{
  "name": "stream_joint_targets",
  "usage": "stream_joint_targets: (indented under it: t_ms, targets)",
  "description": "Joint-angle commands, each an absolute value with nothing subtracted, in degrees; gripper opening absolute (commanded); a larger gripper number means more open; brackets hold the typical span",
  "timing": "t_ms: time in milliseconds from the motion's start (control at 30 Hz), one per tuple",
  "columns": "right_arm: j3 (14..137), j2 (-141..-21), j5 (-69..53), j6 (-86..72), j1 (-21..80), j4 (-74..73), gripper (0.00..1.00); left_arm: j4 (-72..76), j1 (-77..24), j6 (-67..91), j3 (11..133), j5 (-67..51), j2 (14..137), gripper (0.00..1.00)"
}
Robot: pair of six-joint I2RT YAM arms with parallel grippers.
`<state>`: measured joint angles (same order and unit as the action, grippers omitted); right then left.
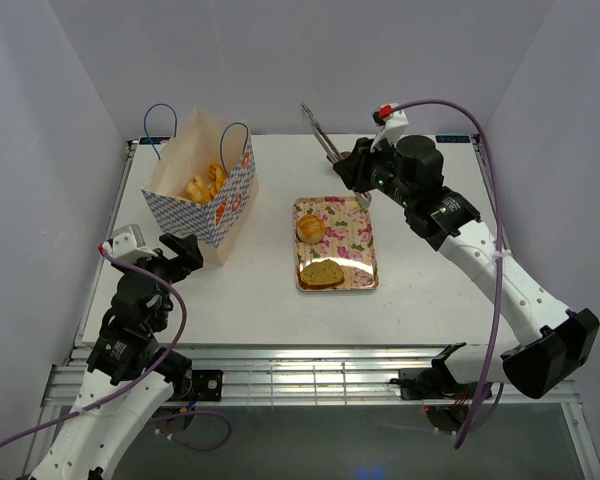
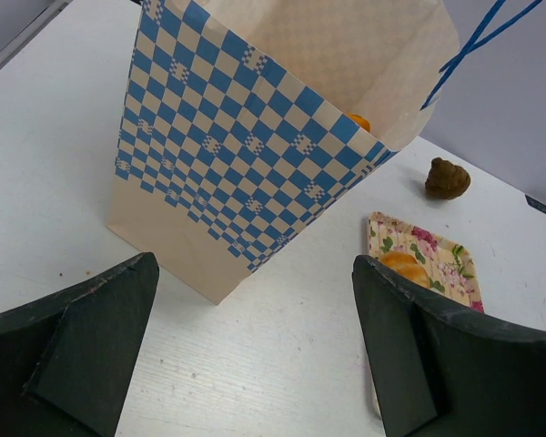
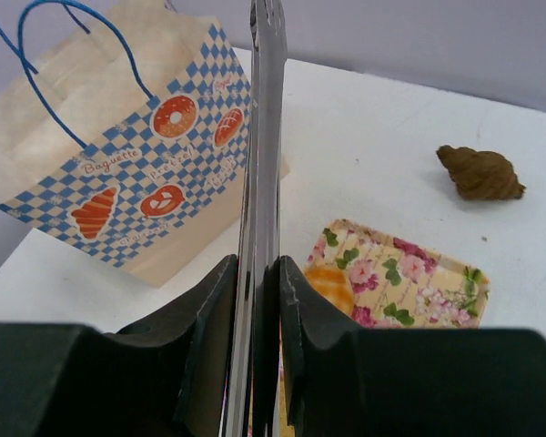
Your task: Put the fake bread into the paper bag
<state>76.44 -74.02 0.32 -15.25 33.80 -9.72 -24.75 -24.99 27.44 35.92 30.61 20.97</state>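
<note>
While my right claw [image 3: 257, 282] pinches the tongs [image 3: 264, 137] shut, I'd ease them apart before straddling the bun [image 1: 311, 228]. Left claw [image 2: 253, 273] gapes wide beside the bag [image 2: 237, 155].

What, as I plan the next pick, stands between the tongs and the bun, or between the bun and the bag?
Nothing visible. The bun lies uncovered on the tray, the right gripper, shut on the tongs, is just beyond the tray's far edge, and only bare table separates the tray from the open-topped bag.
</note>
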Motion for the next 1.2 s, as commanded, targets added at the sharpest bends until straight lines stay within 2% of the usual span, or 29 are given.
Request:
stream_joint_targets:
  t_ms: [0, 233, 467, 867, 1167]
  targets:
    - [79.37, -76.29, -2.2, -14.15, 34.19, -9.06, 0.28, -23.64, -25.31, 27.25, 35.51, 30.15, 20.74, 0.98]
    - [73.48, -79.1, 6.56, -14.24, 34.01, -7.82, 0.44, -23.73, -25.31, 27.33, 35.51, 29.79, 20.74, 0.98]
    - [74.61, -87.43, 8.09, -13.54, 30.41, -7.3, 0.44, -23.64, -25.4, 27.25, 35.51, 29.88, 20.92, 0.98]
    - [87.18, -104.05, 3.52, -8.09, 20.84, -7.38, 0.47, -23.64, -25.4, 27.25, 35.42, 30.32, 20.04, 0.98]
    - [96.23, -112.41, 2.11, -2.38, 19.16, -8.96, 0.54, -23.64, -25.4, 27.16, 35.42, 30.59, 19.07, 0.98]
